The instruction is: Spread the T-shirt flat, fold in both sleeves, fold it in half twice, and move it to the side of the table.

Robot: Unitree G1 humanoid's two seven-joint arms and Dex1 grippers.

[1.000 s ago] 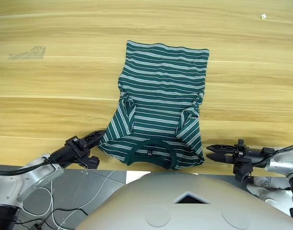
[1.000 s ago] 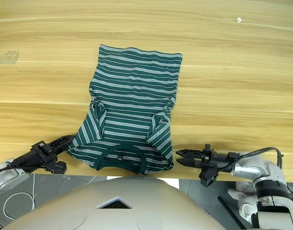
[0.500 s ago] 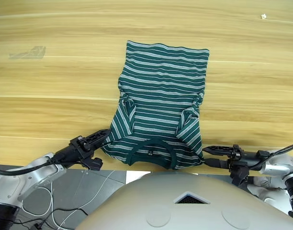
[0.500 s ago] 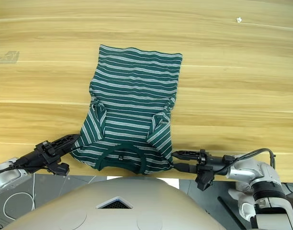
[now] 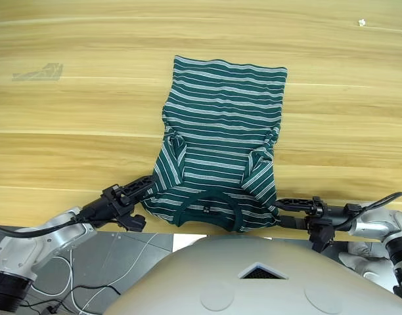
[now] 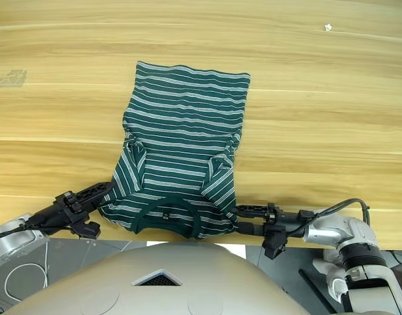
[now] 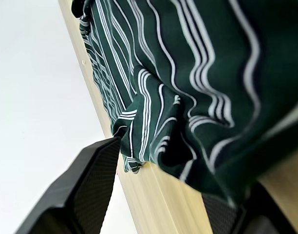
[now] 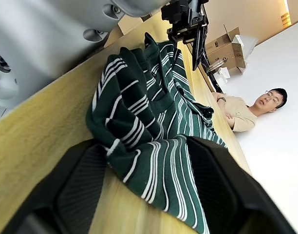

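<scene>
The striped T-shirt point(image 5: 221, 157) lay at the table's point(image 5: 69, 131) near edge, sleeves in; the left gripper point(image 5: 143, 193) and right gripper point(image 5: 280, 211) sat open around its near corners, holding nothing; next they likely needed to pinch for the first half-fold.

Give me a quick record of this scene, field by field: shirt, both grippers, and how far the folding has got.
T-shirt: green striped, on the table, collar at the near edge
Sleeves: both folded in over the body
Left gripper: at near left corner, fingers open around fabric
Right gripper: at near right corner, fingers open around fabric
Halving folds: not yet done
</scene>
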